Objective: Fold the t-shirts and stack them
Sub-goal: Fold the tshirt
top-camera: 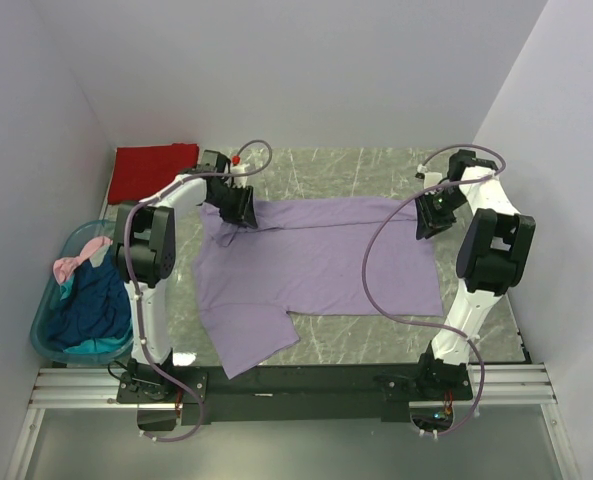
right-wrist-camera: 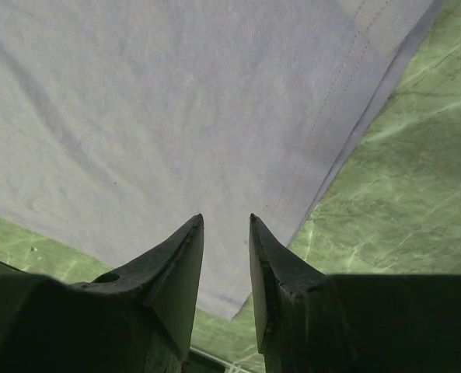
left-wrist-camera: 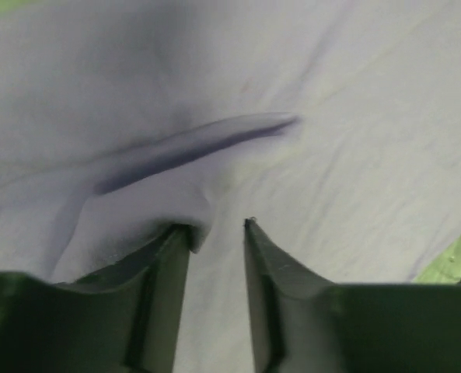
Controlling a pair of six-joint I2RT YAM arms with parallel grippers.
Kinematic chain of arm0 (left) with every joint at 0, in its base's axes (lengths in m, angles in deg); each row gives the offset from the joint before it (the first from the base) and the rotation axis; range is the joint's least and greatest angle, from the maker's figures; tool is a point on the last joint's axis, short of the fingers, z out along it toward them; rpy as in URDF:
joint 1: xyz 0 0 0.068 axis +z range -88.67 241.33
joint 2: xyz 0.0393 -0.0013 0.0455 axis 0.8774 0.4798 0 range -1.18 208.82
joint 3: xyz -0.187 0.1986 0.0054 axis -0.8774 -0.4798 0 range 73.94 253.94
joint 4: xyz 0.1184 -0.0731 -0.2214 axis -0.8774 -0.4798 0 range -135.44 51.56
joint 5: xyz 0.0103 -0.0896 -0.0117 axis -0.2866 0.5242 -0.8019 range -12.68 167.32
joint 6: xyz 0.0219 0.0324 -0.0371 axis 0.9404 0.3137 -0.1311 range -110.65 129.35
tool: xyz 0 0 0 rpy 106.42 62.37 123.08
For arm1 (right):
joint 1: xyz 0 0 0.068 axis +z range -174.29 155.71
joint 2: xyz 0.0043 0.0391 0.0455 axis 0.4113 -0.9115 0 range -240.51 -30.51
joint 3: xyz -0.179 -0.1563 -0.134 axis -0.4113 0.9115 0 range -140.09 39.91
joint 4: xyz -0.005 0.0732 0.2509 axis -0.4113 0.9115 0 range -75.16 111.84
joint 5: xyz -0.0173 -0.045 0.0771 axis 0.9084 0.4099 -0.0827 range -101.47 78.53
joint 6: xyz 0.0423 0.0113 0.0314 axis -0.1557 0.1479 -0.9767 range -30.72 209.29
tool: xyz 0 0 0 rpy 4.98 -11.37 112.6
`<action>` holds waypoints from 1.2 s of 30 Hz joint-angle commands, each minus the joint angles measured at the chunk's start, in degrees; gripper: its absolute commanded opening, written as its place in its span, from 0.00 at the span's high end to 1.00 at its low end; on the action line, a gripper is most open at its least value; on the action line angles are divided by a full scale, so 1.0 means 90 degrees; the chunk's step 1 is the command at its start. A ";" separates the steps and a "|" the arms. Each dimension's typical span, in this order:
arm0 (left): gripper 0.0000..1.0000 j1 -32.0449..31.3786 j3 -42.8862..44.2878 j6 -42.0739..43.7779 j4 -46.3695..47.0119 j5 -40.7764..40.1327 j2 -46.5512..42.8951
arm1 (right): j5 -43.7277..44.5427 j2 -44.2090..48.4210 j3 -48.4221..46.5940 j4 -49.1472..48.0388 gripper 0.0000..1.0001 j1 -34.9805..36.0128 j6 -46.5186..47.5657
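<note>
While the light purple t-shirt (top-camera: 316,265) lies spread across the middle of the table (top-camera: 366,165), both claws sit at its upper edge. The left gripper (left-wrist-camera: 217,225) is at the upper left, jaws partly apart with a ruck of cloth against one finger. The right gripper (right-wrist-camera: 226,221) is over the upper right corner, jaws narrowly apart, holding nothing. Each should probably take a full bite of cloth, then lift level and together — uneven pulls would skew the fold
</note>
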 commanded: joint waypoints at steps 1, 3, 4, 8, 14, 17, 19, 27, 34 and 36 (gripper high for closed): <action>0.62 -0.0038 0.0251 -0.0210 0.0239 0.0558 -0.0261 | -0.0111 0.0012 -0.0271 0.0004 0.62 -0.0084 -0.0083; 0.71 -0.0028 0.0172 -0.0278 0.0317 0.0626 -0.0398 | -0.0121 0.0002 -0.0320 -0.0016 0.62 -0.0113 -0.0102; 0.73 -0.0018 0.0104 -0.0288 0.0337 0.0617 -0.0495 | -0.0130 -0.0007 -0.0368 -0.0035 0.62 -0.0142 -0.0122; 0.96 0.0040 -0.0013 -0.0463 0.0424 0.0393 -0.0633 | -0.0199 -0.0105 -0.0574 -0.0055 0.62 -0.0220 -0.0190; 0.99 0.0625 0.0142 -0.1118 0.0855 0.0587 -0.0409 | -0.0228 -0.0251 -0.0779 -0.0045 0.62 -0.0289 -0.0259; 0.67 0.0802 0.0659 -0.1226 0.0592 0.0851 0.0030 | -0.0228 -0.0300 -0.0818 -0.0045 0.62 -0.0299 -0.0268; 0.55 0.0890 0.0796 -0.1255 0.0494 0.0978 0.0158 | -0.0228 -0.0300 -0.0847 -0.0113 0.62 -0.0308 -0.0307; 0.53 0.0920 -0.0217 -0.1031 0.0776 0.0900 -0.0739 | -0.0160 -0.0564 -0.1199 -0.0425 0.61 -0.0347 -0.0882; 0.48 0.0656 -0.0697 -0.0942 0.0727 0.0598 -0.0965 | -0.0111 -0.0974 -0.1599 -0.0650 0.55 -0.0387 -0.1557; 0.44 0.0529 -0.0755 -0.0952 0.0757 0.0500 -0.0907 | -0.0159 -0.1149 -0.1687 -0.0709 0.54 -0.0387 -0.1742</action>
